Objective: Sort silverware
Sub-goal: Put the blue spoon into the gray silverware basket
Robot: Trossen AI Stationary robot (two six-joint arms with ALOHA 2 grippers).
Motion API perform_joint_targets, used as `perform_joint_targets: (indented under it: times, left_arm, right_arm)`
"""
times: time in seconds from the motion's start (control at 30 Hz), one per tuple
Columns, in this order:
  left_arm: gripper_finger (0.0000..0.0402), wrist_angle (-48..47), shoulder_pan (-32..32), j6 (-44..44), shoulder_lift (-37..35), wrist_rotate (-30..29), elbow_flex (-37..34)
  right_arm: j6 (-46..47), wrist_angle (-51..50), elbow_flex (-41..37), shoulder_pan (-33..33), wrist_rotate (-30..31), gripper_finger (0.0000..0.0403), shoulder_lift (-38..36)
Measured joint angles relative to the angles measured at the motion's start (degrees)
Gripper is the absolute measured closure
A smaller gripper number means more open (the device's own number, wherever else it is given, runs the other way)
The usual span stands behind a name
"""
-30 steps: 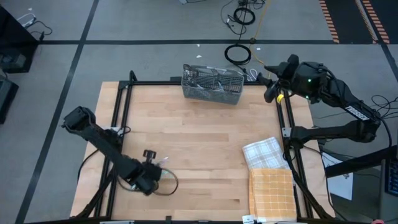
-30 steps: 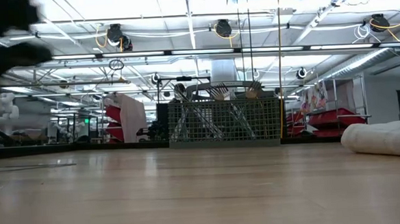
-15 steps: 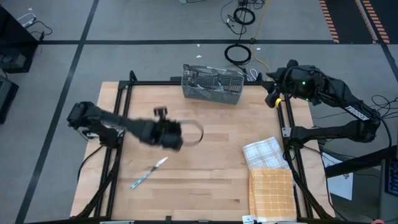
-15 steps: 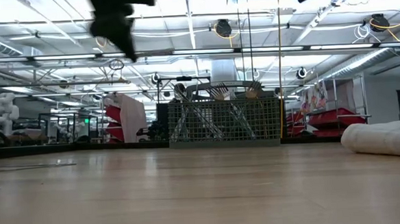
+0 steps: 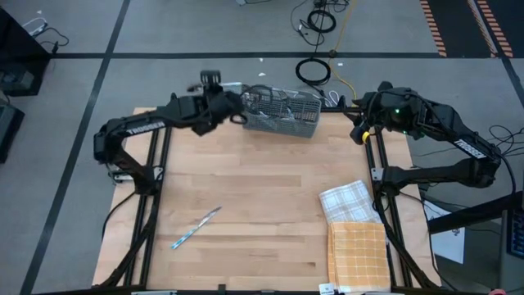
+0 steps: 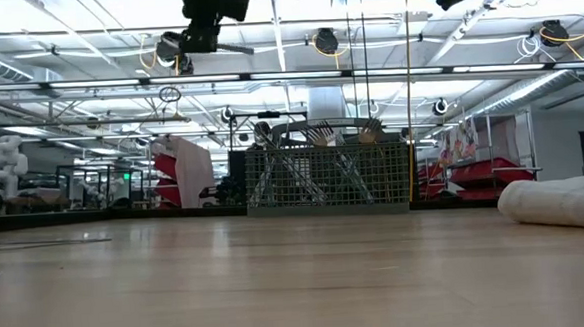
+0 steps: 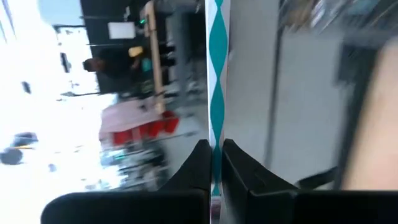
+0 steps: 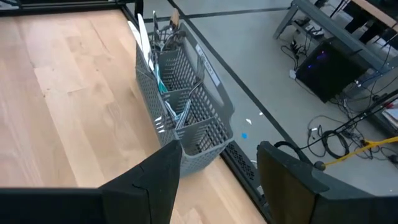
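Observation:
A grey wire-mesh caddy point(image 5: 280, 111) point(image 6: 328, 177) point(image 8: 180, 93) stands at the table's far edge with several pieces of silverware upright in it. One knife point(image 5: 196, 227) lies flat on the near-left part of the table. My left gripper point(image 5: 237, 115) point(image 6: 205, 33) point(image 7: 216, 168) hovers high beside the caddy's left end, shut on a teal-patterned handle. My right gripper point(image 5: 360, 124) point(image 8: 217, 186) waits open over the table's far right edge and touches nothing. My left gripper pinches a teal-and-white zigzag handle point(image 7: 217, 93) between its two fingers point(image 7: 200, 165). The handle runs along the fingers and out past their tips. It is lifted clear of the table. Its head lies outside the frame, so which kind of piece it is cannot be told.
A white chequered cloth point(image 5: 348, 201) and an orange chequered cloth point(image 5: 358, 254) lie by the near right edge, and a cloth also shows in the low view point(image 6: 559, 202). A black frame point(image 5: 160, 164) runs along the table's sides. Bare wood point(image 5: 270, 197) fills the middle.
My left gripper swept fast from the near-left corner across the table to the far edge, rising, and now stands beside the caddy's left end. The knife came into view where that gripper had been and has lain still since.

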Motion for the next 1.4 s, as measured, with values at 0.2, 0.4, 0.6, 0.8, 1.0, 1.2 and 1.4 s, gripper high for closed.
perform_joint_targets:
  times: [0.2, 0.4, 0.6, 0.8, 1.0, 1.2, 1.4]
  left_arm:
    - [0.0385, 2.10, 7.10, 22.97, 0.87, -0.97, -0.31]
    - [0.0385, 10.14, 10.97, 40.05, 3.09, 3.10, -0.40]
    - [0.0385, 24.26, 11.17, 63.14, 5.22, 15.14, -0.40]
    - [0.0386, 35.31, 10.32, 78.46, 6.24, 24.20, -0.40]
    - [0.0386, 37.58, 10.10, 82.58, 6.36, 27.66, -0.42]
    - [0.0386, 37.12, 12.77, 83.40, 5.48, 27.27, -3.51]
    - [0.0386, 39.71, 15.91, 87.46, 4.97, 27.59, -9.36]
  right_arm:
    - [2.70, -0.86, 0.00, -0.02, -0.13, 0.0204, 0.00]
    - [3.41, -1.00, 0.00, -0.02, -0.17, 0.0204, 0.00]
    - [4.30, -1.70, 0.00, -0.01, -0.17, 0.0204, 0.00]
    - [5.81, -3.69, 0.00, -0.02, -0.15, 0.0204, 0.00]
    - [6.32, -5.74, 0.00, -0.02, -0.15, 0.0204, 0.00]
    - [6.19, -5.81, 0.00, -0.02, -0.01, 0.0204, 0.02]
    - [5.37, -5.81, 0.00, -0.02, 0.07, 0.0204, 0.02]
